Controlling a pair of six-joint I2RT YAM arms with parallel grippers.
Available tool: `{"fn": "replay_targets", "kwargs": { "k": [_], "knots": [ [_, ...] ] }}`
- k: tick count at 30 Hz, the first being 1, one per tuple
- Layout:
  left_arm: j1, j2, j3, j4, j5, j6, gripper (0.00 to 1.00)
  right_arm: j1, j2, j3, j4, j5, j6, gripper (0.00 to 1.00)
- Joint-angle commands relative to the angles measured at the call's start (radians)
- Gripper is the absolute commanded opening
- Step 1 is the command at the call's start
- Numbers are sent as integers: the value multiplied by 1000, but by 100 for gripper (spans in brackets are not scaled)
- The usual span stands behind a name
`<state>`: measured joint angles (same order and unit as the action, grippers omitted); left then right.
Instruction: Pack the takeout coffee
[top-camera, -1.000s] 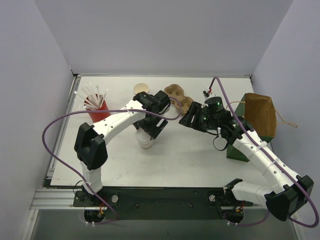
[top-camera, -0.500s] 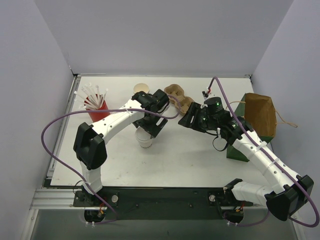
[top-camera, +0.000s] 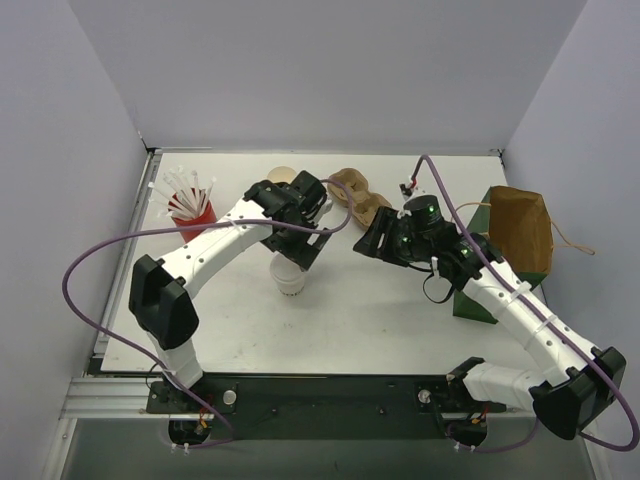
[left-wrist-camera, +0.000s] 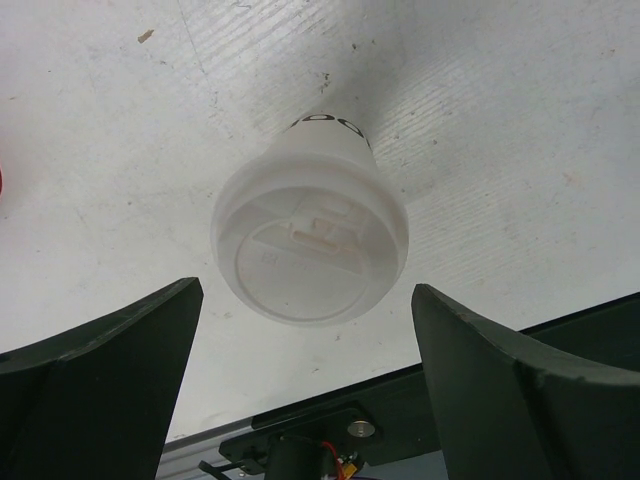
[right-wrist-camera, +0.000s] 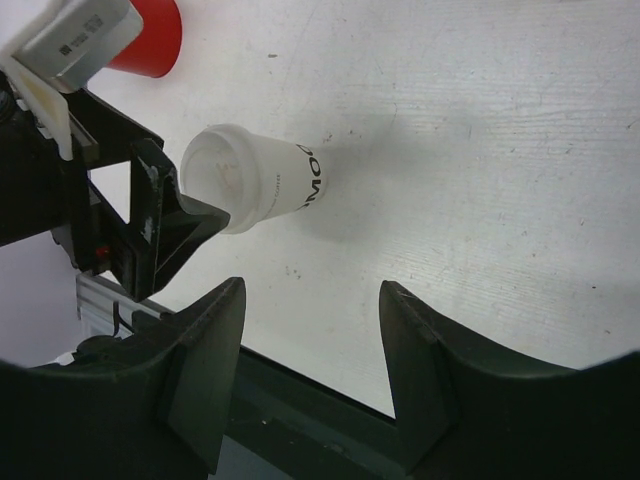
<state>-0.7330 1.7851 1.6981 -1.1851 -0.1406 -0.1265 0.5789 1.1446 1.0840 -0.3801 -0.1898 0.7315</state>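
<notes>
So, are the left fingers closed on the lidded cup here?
No, the left wrist view shows the left fingers spread wide, with the lidded cup between them and touched by neither.

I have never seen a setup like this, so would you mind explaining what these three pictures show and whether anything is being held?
These are two robot arms bolted to the near edge of a white table, each ending in a two-finger gripper. The wide picture looks down from above; the other two come from a camera on each wrist, so the dark shapes at the bottom are that arm's own fingers. On the table are a lidded white coffee cup, a red cup of straws, a brown cardboard cup carrier and, at the right, a green-and-brown paper bag. The left gripper hangs open above the coffee cup without touching it. The right gripper is open and empty, so nothing is held.
</notes>
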Motion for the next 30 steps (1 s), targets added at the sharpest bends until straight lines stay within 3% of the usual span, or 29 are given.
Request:
{"fn": "replay_targets", "kwargs": {
  "k": [1,4,8,9,13,20,30],
  "knots": [
    [35,-104,-21,70,44,-35,97,21,30,24,-5,20,-6,51],
    [67,-167,-69,122,76,-74,92,45,59,42,-5,27,-9,51],
    [107,-233,-184,212,108,-134,71,87,113,82,-6,58,-21,51],
    [122,-254,-207,231,113,-162,60,105,142,103,-8,61,-23,50],
    [158,-296,-293,307,141,-217,46,151,233,175,-23,91,-47,50],
    [190,-320,-370,389,205,-245,42,216,368,283,-63,144,-75,49],
    [215,-349,-361,369,188,-229,41,260,477,358,-94,185,-87,45]
  ]
}}
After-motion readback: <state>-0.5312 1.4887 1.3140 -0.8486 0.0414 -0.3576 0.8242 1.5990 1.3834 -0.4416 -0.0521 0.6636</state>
